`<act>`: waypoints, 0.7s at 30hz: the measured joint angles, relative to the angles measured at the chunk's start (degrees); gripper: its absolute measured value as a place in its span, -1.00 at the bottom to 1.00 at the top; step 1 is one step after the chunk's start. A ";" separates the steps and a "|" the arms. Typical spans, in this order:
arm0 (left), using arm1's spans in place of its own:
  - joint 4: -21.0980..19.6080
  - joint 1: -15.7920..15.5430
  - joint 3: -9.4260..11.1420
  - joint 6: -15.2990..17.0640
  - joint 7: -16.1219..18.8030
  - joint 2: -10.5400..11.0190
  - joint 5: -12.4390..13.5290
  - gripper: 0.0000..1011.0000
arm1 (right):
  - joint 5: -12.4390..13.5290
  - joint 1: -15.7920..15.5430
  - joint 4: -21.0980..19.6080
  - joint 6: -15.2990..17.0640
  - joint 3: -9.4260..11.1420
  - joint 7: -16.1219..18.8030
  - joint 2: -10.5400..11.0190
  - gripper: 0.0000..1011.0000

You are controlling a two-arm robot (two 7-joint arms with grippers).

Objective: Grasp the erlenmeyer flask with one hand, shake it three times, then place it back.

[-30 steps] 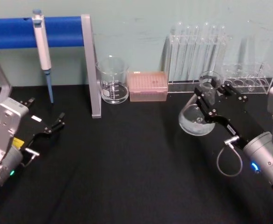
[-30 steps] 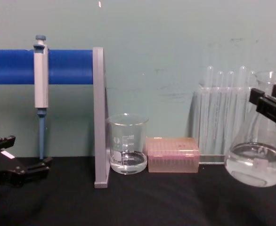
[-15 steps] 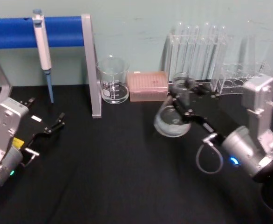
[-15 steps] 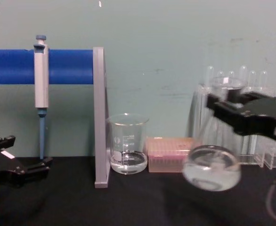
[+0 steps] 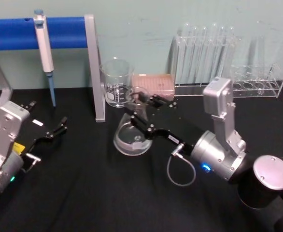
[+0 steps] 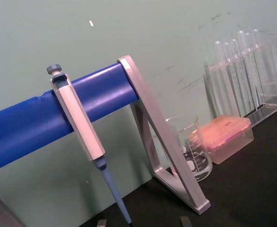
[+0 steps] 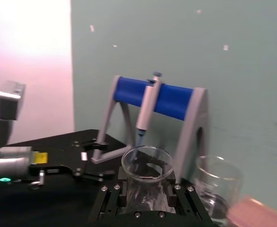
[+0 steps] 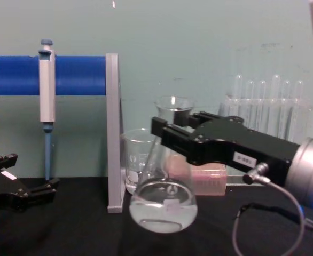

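The erlenmeyer flask (image 5: 132, 134) is clear glass with a little clear liquid in its wide base (image 8: 163, 209). It hangs slightly tilted, just above the black table, in front of the beaker. My right gripper (image 5: 146, 112), the hand, is shut on the flask's neck below the flared rim (image 7: 147, 163); it reaches in from the right (image 8: 170, 133). The black fingers (image 7: 116, 195) clamp the neck from both sides. My left gripper (image 5: 47, 118) rests open and idle at the table's left (image 8: 25, 173).
A glass beaker (image 5: 116, 82) and a pink tip box (image 5: 156, 83) stand right behind the flask. A blue-bar stand (image 5: 94, 67) holding a pipette (image 5: 43, 43) is at the back left. Test-tube racks (image 5: 204, 48) line the back right. The near table (image 5: 107, 193) is bare.
My right gripper has swung the flask leftward, from in front of the test-tube racks to in front of the beaker. The left arm has not moved.
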 joint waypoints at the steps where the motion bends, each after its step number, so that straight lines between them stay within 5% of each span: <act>1: 0.00 0.00 0.00 0.00 0.00 0.00 0.00 0.98 | 0.24 0.42 0.25 0.03 -0.57 0.39 -0.03 -0.11; 21: 0.00 0.00 0.00 0.00 0.00 0.00 0.00 0.98 | 2.01 2.97 2.17 -0.09 -3.87 2.05 0.64 -0.11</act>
